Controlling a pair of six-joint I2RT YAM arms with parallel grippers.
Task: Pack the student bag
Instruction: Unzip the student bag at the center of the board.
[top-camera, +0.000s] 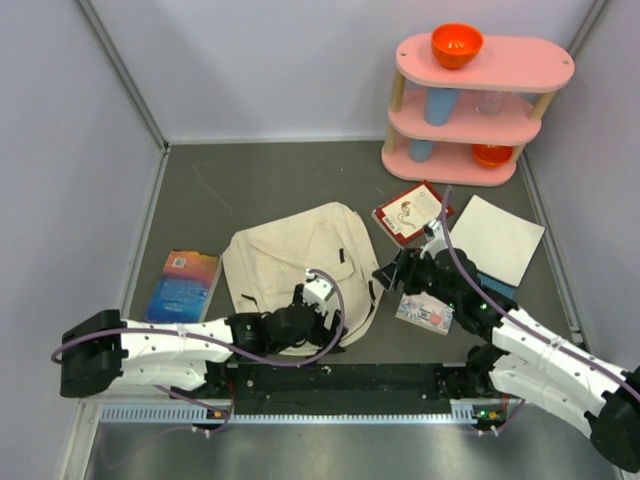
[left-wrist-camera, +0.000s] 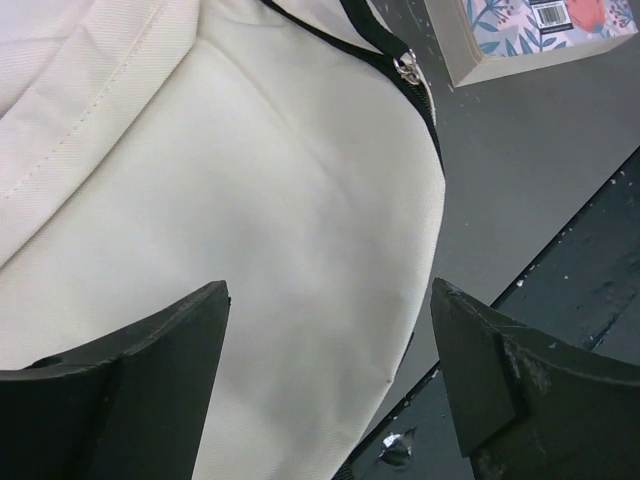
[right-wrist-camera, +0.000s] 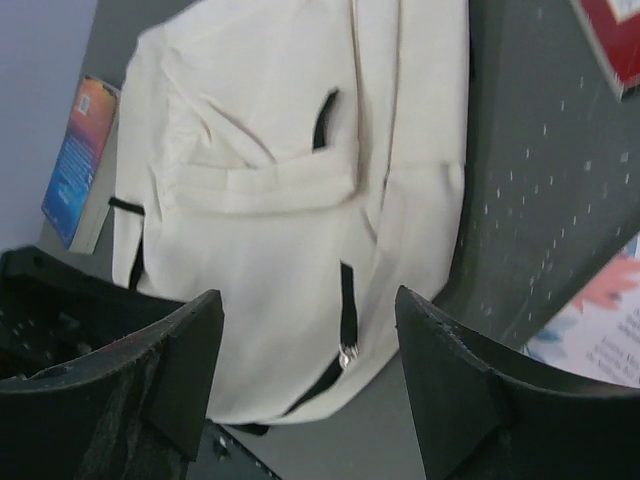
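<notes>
pink shelf (top-camera: 520, 65), beyond and right of the student bag (top-camera: 285, 262). student bag, flat on the table (top-camera: 250, 190), pocket side up. white pad (top-camera: 497, 240), right of it. blue book (top-camera: 183, 285), just left. left gripper (left-wrist-camera: 330, 295), over its near edge, fingers spread, empty. right gripper (right-wrist-camera: 310, 300), at its right, fingers spread, empty.

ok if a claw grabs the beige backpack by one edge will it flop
Probably floppy: the student bag lies flat and creased, so a pinched edge would likely rise while the rest sags. It looks empty, probably light. Woven canvas should grip well.
</notes>
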